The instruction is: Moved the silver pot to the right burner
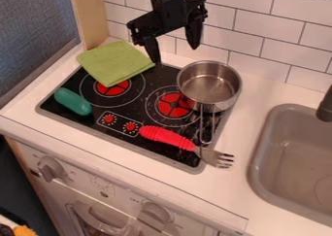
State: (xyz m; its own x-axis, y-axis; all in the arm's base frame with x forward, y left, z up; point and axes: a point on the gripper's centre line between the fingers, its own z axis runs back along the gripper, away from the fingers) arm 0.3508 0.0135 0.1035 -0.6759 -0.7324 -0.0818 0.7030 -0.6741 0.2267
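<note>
White tiles (250,33) back your pale counter (129,161), where a black stovetop (175,155) sits left of the grey sink (301,152). Your silver pot (208,87) stands at the stovetop's far right, overlapping the right burner (172,105), handle toward the near side, its metal floor visible. Just left of it, your gripper (174,53) hangs with its fingers spread.

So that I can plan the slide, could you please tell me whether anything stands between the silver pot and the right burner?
Nothing visible stands between the silver pot and the right burner, though the pot's handle ends close to the fork and might catch it.
</note>
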